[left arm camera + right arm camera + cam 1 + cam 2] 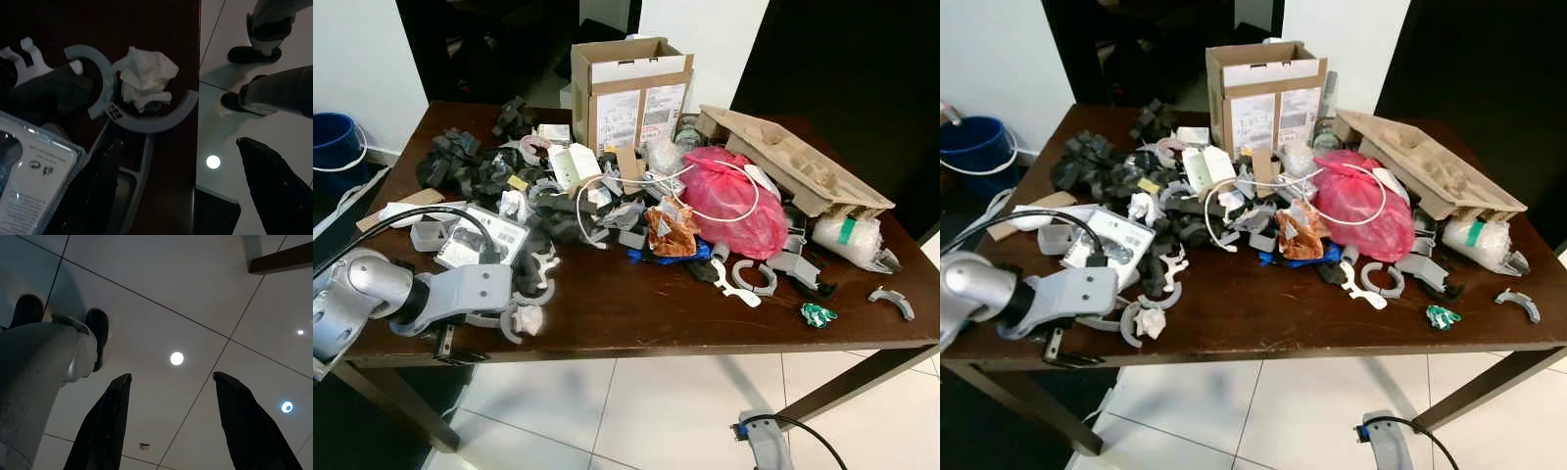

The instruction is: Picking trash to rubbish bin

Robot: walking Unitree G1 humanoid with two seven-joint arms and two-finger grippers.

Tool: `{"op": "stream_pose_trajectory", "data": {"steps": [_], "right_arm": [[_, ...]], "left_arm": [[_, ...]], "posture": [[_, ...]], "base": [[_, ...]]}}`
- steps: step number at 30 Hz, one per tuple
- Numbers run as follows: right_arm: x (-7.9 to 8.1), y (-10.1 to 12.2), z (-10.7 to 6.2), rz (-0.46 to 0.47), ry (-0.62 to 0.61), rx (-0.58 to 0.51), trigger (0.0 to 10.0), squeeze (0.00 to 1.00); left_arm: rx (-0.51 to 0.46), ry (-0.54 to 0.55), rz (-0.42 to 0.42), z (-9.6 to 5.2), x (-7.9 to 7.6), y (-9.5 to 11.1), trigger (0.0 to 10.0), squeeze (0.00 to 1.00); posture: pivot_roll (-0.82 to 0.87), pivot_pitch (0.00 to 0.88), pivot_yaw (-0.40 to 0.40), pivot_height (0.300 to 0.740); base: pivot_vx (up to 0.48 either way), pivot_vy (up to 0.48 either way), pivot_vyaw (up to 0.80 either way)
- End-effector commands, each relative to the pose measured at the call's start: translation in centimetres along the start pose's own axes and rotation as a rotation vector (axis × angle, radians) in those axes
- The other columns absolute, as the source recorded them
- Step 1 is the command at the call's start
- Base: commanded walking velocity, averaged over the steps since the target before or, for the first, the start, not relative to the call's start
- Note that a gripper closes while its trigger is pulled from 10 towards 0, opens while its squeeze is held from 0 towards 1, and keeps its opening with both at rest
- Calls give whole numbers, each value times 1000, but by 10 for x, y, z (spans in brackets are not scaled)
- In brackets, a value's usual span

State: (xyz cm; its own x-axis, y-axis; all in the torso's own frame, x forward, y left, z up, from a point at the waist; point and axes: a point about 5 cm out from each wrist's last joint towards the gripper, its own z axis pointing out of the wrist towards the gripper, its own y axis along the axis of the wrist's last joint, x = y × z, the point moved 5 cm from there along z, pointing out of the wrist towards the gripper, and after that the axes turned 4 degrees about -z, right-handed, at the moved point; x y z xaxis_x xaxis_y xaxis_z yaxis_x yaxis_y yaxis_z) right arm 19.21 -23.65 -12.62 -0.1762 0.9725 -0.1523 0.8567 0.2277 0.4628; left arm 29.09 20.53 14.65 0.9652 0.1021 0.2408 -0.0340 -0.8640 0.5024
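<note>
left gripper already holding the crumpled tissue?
No. In the left wrist view the crumpled tissue lies on the table beyond the open left gripper, whose fingers touch nothing.

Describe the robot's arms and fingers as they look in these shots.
The left arm is rounded silver metal ending in a boxy grey wrist block, with a black cable looping over it. The right arm is silver-grey with a blue connector and a black cable. Each gripper has two long, tapering black fingers, plain and unmarked.
</note>
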Motion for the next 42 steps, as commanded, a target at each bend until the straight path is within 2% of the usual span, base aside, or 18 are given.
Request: {"op": "stream_pose_trajectory", "data": {"steps": [1,8,17,18,19,20,21,22,23,42], "right_arm": [[-3,-8,-1,0,-9,24,10000,0],[-4,-10,-2,5,-11,27,10000,0],[-6,-10,-2,10,-16,27,10000,0],[-6,-10,-2,12,-18,27,10000,0],[-7,-11,-2,13,-19,27,10000,0],[-7,-11,-2,13,-19,27,10000,0],[-7,-11,-2,14,-20,27,10000,0],[-7,-11,-2,14,-20,27,10000,0],[-8,-11,-2,16,-21,27,10000,0],[-8,-8,-2,28,-23,16,10000,0]], "left_arm": [[3,-30,8,11,-4,0,10000,0],[45,-26,-10,17,0,-13,10000,0],[26,-75,-20,28,-3,-11,10000,0],[23,-82,-18,29,-3,-11,7333,0],[19,-88,-20,31,-3,-11,3216,0],[19,-88,-20,31,-3,-11,3216,0],[16,-94,-22,32,-3,-11,784,0],[16,-94,-22,32,-3,-11,784,0],[17,-98,-23,33,-4,-11,0,0],[24,-137,-29,45,-12,-17,0,0]], "posture": [[77,94,-75,740],[72,102,-74,740],[61,102,-74,740],[61,102,-74,740],[61,102,-74,740],[61,102,-74,740],[56,101,-71,740],[56,101,-71,740],[55,100,-70,740],[54,98,-72,740]], "base": [[0,0,0],[0,0,0],[0,0,0],[0,0,0],[0,0,0],[0,0,0],[0,0,0],[0,0,0],[0,0,0],[0,0,0]]}}
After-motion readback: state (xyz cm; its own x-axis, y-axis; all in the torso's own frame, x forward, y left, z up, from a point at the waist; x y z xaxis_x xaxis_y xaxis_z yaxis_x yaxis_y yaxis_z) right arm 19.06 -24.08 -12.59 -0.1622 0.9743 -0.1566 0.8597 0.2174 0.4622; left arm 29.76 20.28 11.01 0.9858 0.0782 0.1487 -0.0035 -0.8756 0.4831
